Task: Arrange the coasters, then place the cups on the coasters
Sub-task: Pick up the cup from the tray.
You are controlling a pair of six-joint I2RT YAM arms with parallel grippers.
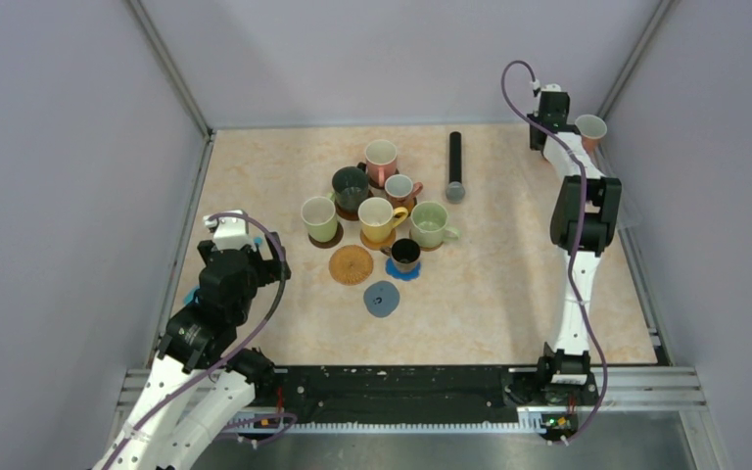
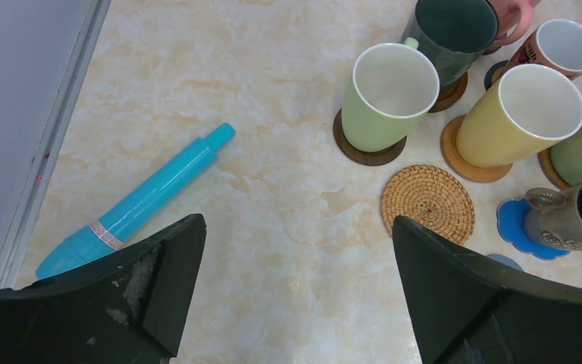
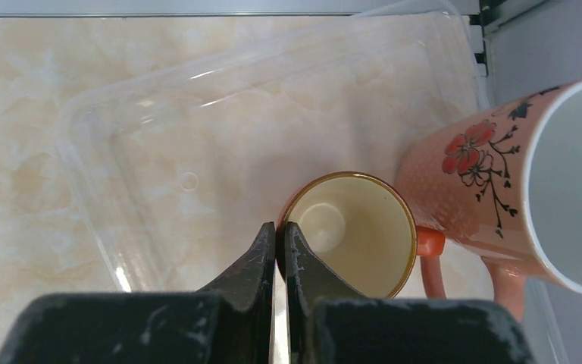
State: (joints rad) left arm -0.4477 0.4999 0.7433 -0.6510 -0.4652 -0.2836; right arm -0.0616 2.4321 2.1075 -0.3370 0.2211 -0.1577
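Over in the far right corner the right gripper is pinched shut. From its wrist view the fingertips seem to straddle the near rim of the orange cup, one inside and one outside. A rim pinch suits a cup this small, since its handle points away, toward the flowered cup that touches it. Both sit at one end of a clear tray, well apart from everything else, so I take this as the pick-up before a carry to the middle.

In the middle the other cups stand bunched together, each on one of the coasters as far as I can see. Two mats lie bare at the near side of the group, the woven coaster and the grey-blue coaster. I'd guess they are kept free for the two corner cups.

The left gripper hangs wide open with nothing in it, above bare table between a blue pen and the group. It looks parked clear of the right arm's path.

With so thin a hold the orange cup may swing on lifting, and it has to clear the flowered cup and the tray wall.
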